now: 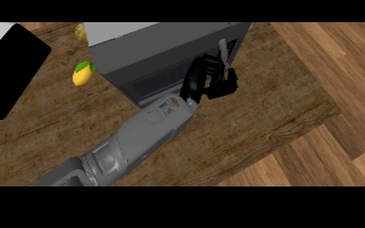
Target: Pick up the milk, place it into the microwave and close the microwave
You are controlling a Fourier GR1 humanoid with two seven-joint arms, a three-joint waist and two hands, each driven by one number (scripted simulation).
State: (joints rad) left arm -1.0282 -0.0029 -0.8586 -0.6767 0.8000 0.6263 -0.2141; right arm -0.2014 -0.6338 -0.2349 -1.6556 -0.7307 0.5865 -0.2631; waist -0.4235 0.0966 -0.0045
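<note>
Grey forearm (135, 140) from lower left, left hand (214, 79) at the microwave (164, 43) door (153, 84) by its handle (222, 52), spread or closed I cannot tell, milk unseen, presumably inside: push squarely near that handle edge until it latches.

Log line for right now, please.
left robot hand: at microwave front corner | milk: not visible | door: cannot tell open or shut | right robot hand: out of view | yellow-green fruit: left of microwave
</note>
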